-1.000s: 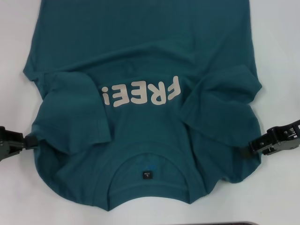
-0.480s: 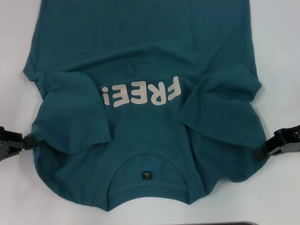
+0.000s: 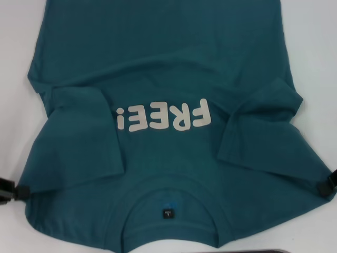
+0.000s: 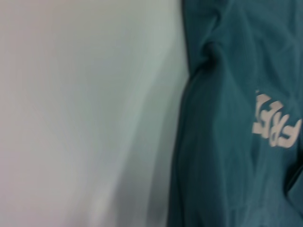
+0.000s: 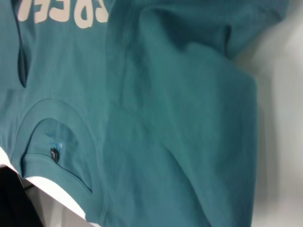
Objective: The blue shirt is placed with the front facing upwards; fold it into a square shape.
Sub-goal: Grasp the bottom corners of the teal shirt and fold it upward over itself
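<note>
1. The left gripper [image 3: 21, 191], at the head view's left edge, is clamped on the shirt's left shoulder edge.
2. The right gripper [image 3: 322, 186], at the right edge, pinches the opposite shoulder.
3. The blue shirt [image 3: 163, 68] lies front-up on the white table [image 3: 16, 31], collar nearest the robot, both sleeves folded inward.

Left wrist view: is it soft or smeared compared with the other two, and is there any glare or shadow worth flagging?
Left wrist view: softest, the blue shirt and its lettering smeared. Right wrist view: sharper, collar seam and neck label readable, soft shadow along the shirt's edge. Head view: fairly clear, even light, no glare on the white table.
</note>
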`<state>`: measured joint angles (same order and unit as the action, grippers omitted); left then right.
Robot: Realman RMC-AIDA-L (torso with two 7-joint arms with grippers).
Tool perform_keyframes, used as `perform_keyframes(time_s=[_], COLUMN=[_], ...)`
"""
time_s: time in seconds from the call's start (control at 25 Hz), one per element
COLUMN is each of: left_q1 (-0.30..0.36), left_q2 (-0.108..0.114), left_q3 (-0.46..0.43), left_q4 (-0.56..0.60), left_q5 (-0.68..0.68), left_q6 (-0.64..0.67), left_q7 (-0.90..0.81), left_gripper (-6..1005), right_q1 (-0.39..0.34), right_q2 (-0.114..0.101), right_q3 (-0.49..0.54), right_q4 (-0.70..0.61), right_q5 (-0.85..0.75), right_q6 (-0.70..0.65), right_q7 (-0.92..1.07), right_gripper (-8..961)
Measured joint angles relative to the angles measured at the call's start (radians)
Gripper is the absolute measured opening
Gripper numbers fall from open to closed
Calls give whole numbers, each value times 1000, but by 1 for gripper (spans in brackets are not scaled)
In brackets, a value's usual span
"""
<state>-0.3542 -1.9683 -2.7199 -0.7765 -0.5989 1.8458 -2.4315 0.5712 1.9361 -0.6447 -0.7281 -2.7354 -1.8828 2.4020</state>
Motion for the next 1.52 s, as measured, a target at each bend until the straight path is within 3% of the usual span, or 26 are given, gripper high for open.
perform_keyframes(time_s=[0.48,1.32,1.4,1.52], left_q1=[22,14,0,-37], left_q2=[-4,-12,-12,-5], left_q3=[6,-9,-9,-9], left_q4=[-33,-58,-54,-47], left_q5=[83,41,5,-49], left_q6=[40,125,137,139], left_q7=[5,70,77,58], left_gripper=[0,0,0,0], right_q1=[-9,-24,-19,-8], right_q2=[-2,-5,-14,-51], right_q3=[-1,37,43,50], right_q4=[-2,-49,-43,-10], right_q5=[-53,9,60,175], right_q6=[-27,-99,-102,-102], right_q7=[-10,-46,-53,-51], right_gripper=[33,43,44,46])
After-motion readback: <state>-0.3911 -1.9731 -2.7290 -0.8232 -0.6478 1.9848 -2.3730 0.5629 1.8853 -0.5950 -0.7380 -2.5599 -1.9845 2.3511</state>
